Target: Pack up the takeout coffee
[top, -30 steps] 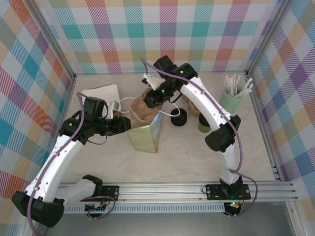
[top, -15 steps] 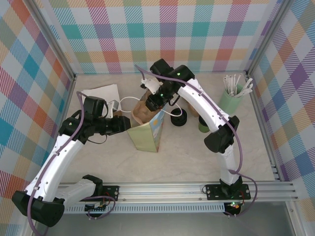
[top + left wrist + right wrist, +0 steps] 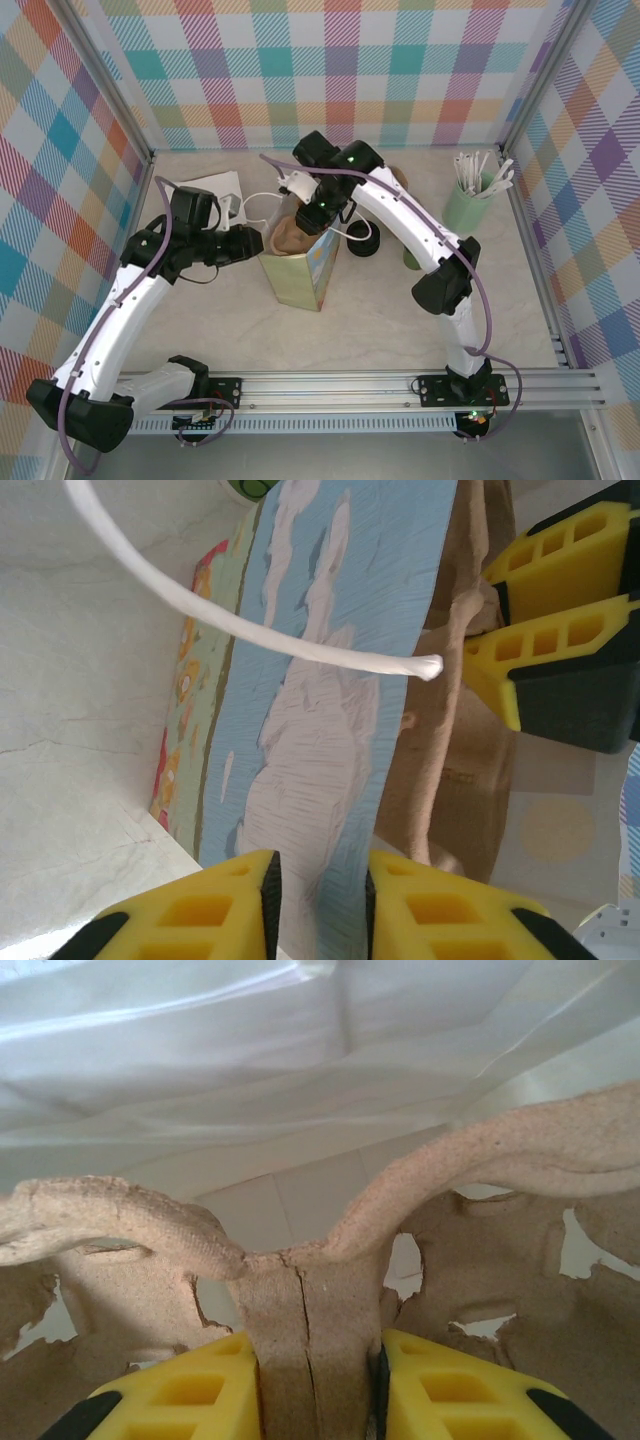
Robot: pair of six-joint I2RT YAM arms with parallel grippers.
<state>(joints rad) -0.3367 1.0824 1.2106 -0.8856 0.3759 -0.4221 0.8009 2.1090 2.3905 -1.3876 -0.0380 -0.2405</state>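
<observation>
left gripper (image 3: 320, 905) is sitting narrow, its two yellow fingers (image 3: 210, 915) still apart around the blue cloud-printed wall of the paper bag (image 3: 320, 730) at the bag's top edge, one finger on each side. right gripper (image 3: 312, 1380) is clamping tight on the cracked centre ridge of the brown pulp carrier (image 3: 500, 1160), pads pressing both faces. in the top view the carrier is hanging in the bag's open mouth, out to its near side, touching the rim; how far it is reaching inside cannot be told. the bag's white rope handle (image 3: 300, 645) is looping across in front of the left wrist camera. the round black lid (image 3: 365, 243) is lying on the table (image 3: 380, 320) just right of the bag, under the right arm. the dark green cup (image 3: 408, 260) is standing further right, partly hidden behind that arm, apart from the lid. the mint-green pot (image 3: 468, 200) of white sticks is standing near the right wall. a white sheet (image 3: 205, 188) is lying far left, behind the left arm.
</observation>
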